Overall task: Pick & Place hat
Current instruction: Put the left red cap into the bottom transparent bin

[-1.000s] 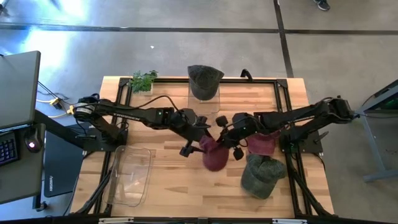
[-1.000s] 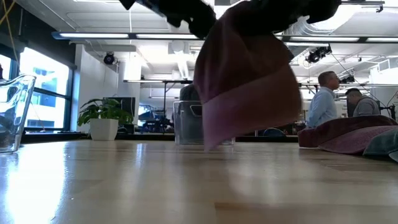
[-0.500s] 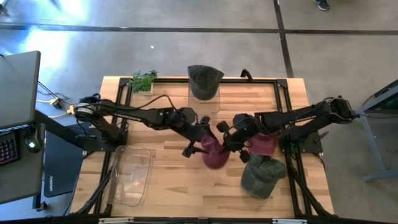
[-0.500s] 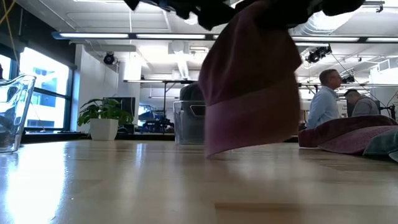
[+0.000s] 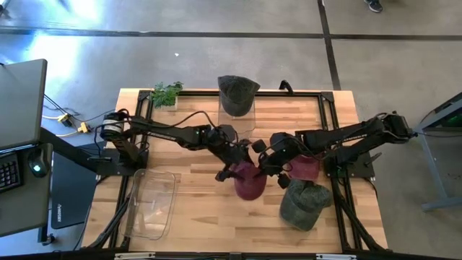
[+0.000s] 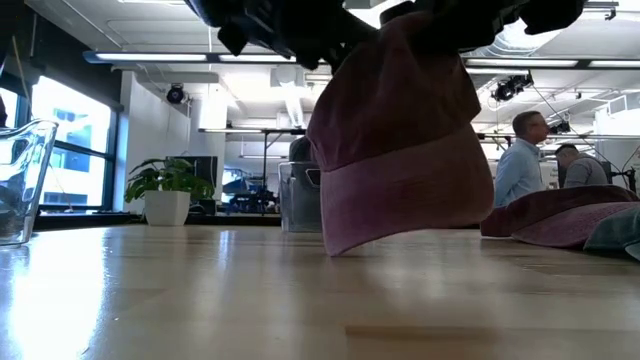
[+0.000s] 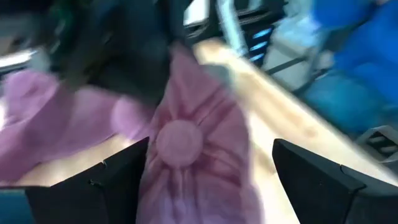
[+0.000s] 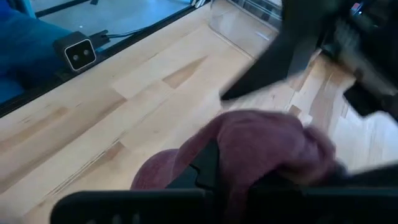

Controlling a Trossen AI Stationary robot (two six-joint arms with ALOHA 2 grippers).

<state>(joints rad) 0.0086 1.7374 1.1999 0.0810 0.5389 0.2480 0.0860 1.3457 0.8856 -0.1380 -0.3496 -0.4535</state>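
Note:
A maroon hat (image 5: 250, 184) hangs over the middle of the table, and in the low view (image 6: 400, 150) its brim edge is close above the wood. My right gripper (image 5: 268, 167) is shut on it from the table's right side. My left gripper (image 5: 229, 167) is open at the hat's left side. In the left wrist view its two fingers stand wide apart on either side of the crown and its top button (image 7: 178, 140). I cannot tell whether they touch it. A grey-green hat (image 5: 237, 92) sits on a clear stand at the far edge. My right gripper pinches a bunched fold of the hat's crown cloth (image 8: 267, 152) between its two fingers, coming from the table's right side and slanting down. The hat hangs below the fingers with its brim lowest. I cannot tell whether the brim touches the table.
A second maroon hat (image 5: 304, 166) and a green hat (image 5: 303, 204) lie on the table's right part, near my right arm. A clear container (image 5: 153, 202) lies at the near left. A small plant (image 5: 166, 94) stands at the far left. People show beyond the table (image 6: 520, 165).
My left gripper has gone toward the table's right edge, closer to the maroon hat. The hat has swung round under my right gripper. It now shows wider in the low view and hangs a little lower.

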